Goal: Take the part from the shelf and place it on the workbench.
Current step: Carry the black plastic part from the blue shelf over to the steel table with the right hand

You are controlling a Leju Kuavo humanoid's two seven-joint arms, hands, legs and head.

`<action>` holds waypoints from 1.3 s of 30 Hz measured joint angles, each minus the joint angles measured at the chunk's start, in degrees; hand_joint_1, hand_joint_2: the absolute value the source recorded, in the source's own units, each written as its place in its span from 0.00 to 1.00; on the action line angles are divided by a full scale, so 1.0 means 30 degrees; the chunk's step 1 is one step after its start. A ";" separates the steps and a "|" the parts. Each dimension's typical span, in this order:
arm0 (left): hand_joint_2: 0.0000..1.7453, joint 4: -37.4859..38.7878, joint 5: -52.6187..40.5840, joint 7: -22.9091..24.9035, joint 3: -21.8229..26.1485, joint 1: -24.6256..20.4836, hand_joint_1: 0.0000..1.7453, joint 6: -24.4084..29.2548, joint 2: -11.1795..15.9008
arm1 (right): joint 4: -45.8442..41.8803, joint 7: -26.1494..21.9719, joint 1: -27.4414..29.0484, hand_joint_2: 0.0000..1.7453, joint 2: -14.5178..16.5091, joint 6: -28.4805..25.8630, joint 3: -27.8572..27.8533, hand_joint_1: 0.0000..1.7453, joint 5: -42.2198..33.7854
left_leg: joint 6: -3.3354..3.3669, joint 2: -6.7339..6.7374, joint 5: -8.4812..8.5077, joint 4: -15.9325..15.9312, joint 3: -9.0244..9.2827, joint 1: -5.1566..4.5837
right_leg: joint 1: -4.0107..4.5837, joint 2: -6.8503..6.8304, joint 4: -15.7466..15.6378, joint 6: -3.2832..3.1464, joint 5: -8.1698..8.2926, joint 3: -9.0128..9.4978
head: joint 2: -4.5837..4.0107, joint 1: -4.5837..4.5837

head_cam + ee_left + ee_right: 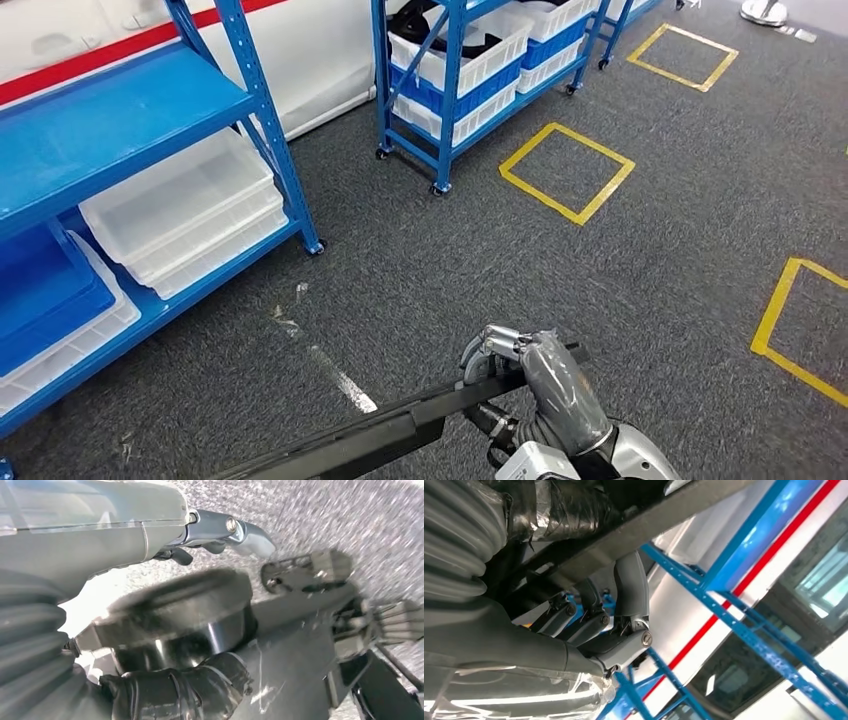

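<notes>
The part (400, 425) is a long, flat black bar that runs from the lower left edge of the head view up to my right hand (530, 375). That hand grips it near its right end, fingers curled over the top edge. In the right wrist view the part lies between the taped thumb and the fingers of the right hand (614, 625). In the left wrist view the part (280, 630), with a round black boss and connectors, lies between the thumb and taped fingers of my left hand (125, 540), which holds it.
A blue shelf (120, 110) stands at the left with clear bins (190, 205) and a blue bin (40, 290). A wheeled blue rack (450, 90) with white and blue bins stands behind. Yellow tape squares (567, 172) mark the grey carpet ahead and to the right.
</notes>
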 joint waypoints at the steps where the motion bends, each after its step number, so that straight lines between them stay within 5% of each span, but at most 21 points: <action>1: 1.00 0.0000 0.0004 -0.0005 0.0000 0.0029 0.00 0.0000 0.0000 | 0.0004 0.0011 -0.0007 1.00 0.0000 0.0060 0.0005 1.00 -0.0020 | -0.0002 0.0290 0.0220 0.0007 -0.0261 0.0002 | -0.0131 -0.0235 0.1233 0.0165 -0.0826 -0.0184 | 0.0000 0.0034; 2: 1.00 0.0000 0.0009 -0.0005 0.0000 0.0054 0.00 0.0000 0.0000 | 0.0007 0.0026 -0.0005 1.00 0.0000 0.0093 0.0007 1.00 -0.0027 | -0.0060 0.0571 0.0435 0.0023 -0.0541 0.0010 | -0.0288 -0.0357 0.2287 0.0322 -0.1140 -0.0256 | 0.0000 0.0038; 4: 1.00 0.0000 0.0020 -0.0005 0.0000 0.0072 0.00 0.0000 0.0004 | 0.0011 0.0047 -0.0001 1.00 0.0000 0.0100 0.0013 1.00 -0.0027 | -0.0235 0.1123 0.0848 0.0112 -0.1183 0.0052 | -0.0642 -0.0540 0.2913 0.0660 -0.0440 0.0323 | 0.0000 0.0036; 5: 1.00 0.0000 0.0024 -0.0005 0.0000 0.0056 0.00 0.0000 0.0005 | 0.0011 0.0060 -0.0003 1.00 0.0000 0.0100 0.0013 1.00 -0.0027 | -0.0358 0.1360 0.1018 0.0211 -0.1518 0.0086 | -0.0819 -0.0736 0.2258 0.0836 0.0067 0.1112 | 0.0000 0.0031; 7: 1.00 0.0000 0.0026 -0.0009 0.0000 0.0012 0.00 0.0004 0.0031 | 0.0009 0.0076 -0.0037 1.00 0.0002 0.0100 0.0015 1.00 -0.0029 | -0.0633 0.1742 0.1215 0.0549 -0.2052 0.0126 | -0.0907 -0.1490 -0.0402 0.1055 -0.0135 0.3261 | 0.0000 0.0016; 9: 1.00 0.0000 0.0029 -0.0018 0.0000 -0.0017 0.00 0.0016 0.0051 | 0.0006 0.0080 -0.0098 1.00 0.0005 0.0096 0.0015 1.00 -0.0026 | -0.0930 0.2054 0.1338 0.0801 -0.2202 0.0176 | -0.0646 -0.1922 -0.2204 0.0756 -0.0939 0.4396 | 0.0000 -0.0073; 11: 1.00 0.0000 0.0036 -0.0020 0.0000 -0.0027 0.00 0.0029 0.0024 | 0.0004 0.0080 -0.0117 1.00 0.0007 0.0098 0.0015 1.00 -0.0025 | -0.1258 0.2310 0.1464 0.0855 -0.2171 0.0336 | -0.0414 -0.1653 -0.2420 0.0145 -0.0909 0.4263 | 0.0000 -0.0144; 13: 1.00 0.0000 0.0067 -0.0062 0.0002 -0.0025 0.00 0.0026 0.0007 | 0.0006 0.0085 -0.0155 1.00 0.0007 0.0118 0.0015 1.00 -0.0029 | -0.1494 0.1679 0.0759 0.1405 -0.2437 0.0479 | -0.0347 -0.1290 -0.2476 -0.0397 -0.0573 0.3981 | 0.0000 -0.0173; 14: 1.00 0.0000 0.0135 -0.0155 0.0002 -0.0014 0.00 0.0002 0.0011 | 0.0006 0.0085 -0.0185 1.00 0.0027 0.0147 0.0015 1.00 -0.0031 | -0.1524 0.1130 -0.0019 0.2158 -0.2723 0.0488 | -0.0330 -0.1103 -0.2508 -0.0635 -0.0381 0.3800 | 0.0000 -0.0201; 16: 1.00 0.0000 0.0352 -0.0552 0.0007 0.0011 0.00 -0.0183 0.0013 | 0.0009 0.0080 -0.0222 1.00 0.0093 0.0233 0.0018 1.00 -0.0067 | -0.1424 0.0328 -0.1666 0.4488 -0.3420 0.0387 | -0.0167 -0.0650 -0.2503 -0.0921 -0.0037 0.3355 | 0.0000 -0.0239; 17: 1.00 0.0000 0.0468 -0.0787 0.0009 0.0024 0.00 -0.0336 0.0015 | 0.0011 0.0075 -0.0214 1.00 0.0126 0.0282 0.0020 1.00 -0.0102 | -0.1343 0.0196 -0.2064 0.5544 -0.3648 0.0319 | -0.0065 -0.0398 -0.2490 -0.1007 0.0149 0.3124 | 0.0000 -0.0242; 19: 1.00 0.0000 0.0603 -0.1098 0.0018 0.0038 0.00 -0.0603 0.0018 | 0.0033 0.0060 -0.0187 1.00 0.0148 0.0326 0.0022 1.00 -0.0193 | -0.1100 0.0083 -0.1745 0.5938 -0.3317 0.0182 | 0.0121 0.0145 -0.2454 -0.1081 0.0492 0.2702 | 0.0000 -0.0235; 21: 1.00 0.0000 0.0709 -0.1180 0.0022 0.0060 0.00 -0.0681 0.0020 | 0.0060 0.0009 -0.0135 1.00 0.0151 0.0302 0.0022 1.00 -0.0282 | -0.0711 -0.0399 -0.0877 0.3664 -0.1758 0.0029 | 0.0208 0.0689 -0.2404 -0.1076 0.0787 0.2369 | 0.0000 -0.0235; 23: 1.00 0.0000 0.0800 -0.1178 0.0025 0.0100 0.00 -0.0665 0.0022 | 0.0088 -0.0053 -0.0071 1.00 0.0155 0.0247 0.0024 1.00 -0.0313 | -0.0427 -0.1190 -0.0577 0.1263 -0.0313 -0.0063 | 0.0230 0.1129 -0.2336 -0.0972 0.1036 0.2104 | 0.0000 -0.0228; 26: 1.00 -0.0002 0.0975 -0.1153 0.0035 0.0110 0.00 -0.0641 0.0009 | 0.0217 -0.0124 0.0031 1.00 0.0217 0.0131 0.0042 1.00 -0.0255 | -0.0352 -0.1160 -0.0529 0.0382 0.0003 -0.0107 | 0.0166 0.1648 -0.2356 -0.0649 0.1367 0.1926 | 0.0000 -0.0257; 29: 1.00 -0.0007 0.1195 -0.1135 0.0055 0.0091 0.00 -0.0641 -0.0022 | 0.0394 -0.0144 0.0105 1.00 0.0299 -0.0037 0.0055 1.00 -0.0087 | -0.0143 -0.0419 -0.0094 -0.0068 0.0098 0.0027 | 0.0204 0.0695 -0.1327 -0.0409 0.0614 0.1387 | 0.0000 -0.0140; 31: 1.00 -0.0004 0.1295 -0.1102 0.0100 0.0165 0.00 -0.0641 -0.0022 | 0.0539 -0.0155 0.0108 1.00 0.0395 -0.0135 0.0058 1.00 -0.0025 | -0.0076 0.0098 0.0065 -0.0127 -0.0016 0.0019 | 0.0028 -0.0144 0.0870 -0.0207 -0.0726 0.0488 | 0.0000 -0.0040; 33: 1.00 0.0000 0.1375 -0.1047 0.0138 0.0253 0.00 -0.0636 -0.0011 | 0.0721 -0.0164 0.0137 1.00 0.0477 -0.0226 0.0058 1.00 0.0011 | -0.0148 0.0634 0.0134 -0.0095 -0.0167 0.0041 | -0.0274 -0.0392 0.2450 0.0065 -0.1320 -0.0008 | 0.0000 -0.0035; 35: 1.00 0.0000 0.1423 -0.1007 0.0148 0.0274 0.00 -0.0628 -0.0004 | 0.0924 -0.0186 0.0166 1.00 0.0535 -0.0297 0.0058 1.00 0.0127 | -0.0273 0.1118 0.0127 0.0000 -0.0270 0.0106 | -0.0578 -0.0672 0.1440 0.0334 -0.0672 0.0816 | 0.0000 -0.0033; 37: 1.00 0.0002 0.1448 -0.1005 0.0151 0.0276 0.00 -0.0627 0.0016 | 0.1116 -0.0188 0.0168 1.00 0.0613 -0.0370 0.0058 1.00 0.0438 | -0.0536 0.1504 -0.0014 0.0224 -0.0358 0.0139 | -0.0683 -0.1359 -0.0983 0.0531 0.0049 0.2243 | 0.0000 -0.0029; 39: 1.00 0.0009 0.1468 -0.1020 0.0155 0.0290 0.00 -0.0626 0.0053 | 0.1273 -0.0155 0.0184 1.00 0.0716 -0.0468 0.0058 1.00 0.0781 | -0.0863 0.1787 -0.0186 0.0436 -0.0386 0.0095 | -0.0559 -0.1688 -0.2080 0.0363 0.0142 0.2807 | 0.0000 -0.0091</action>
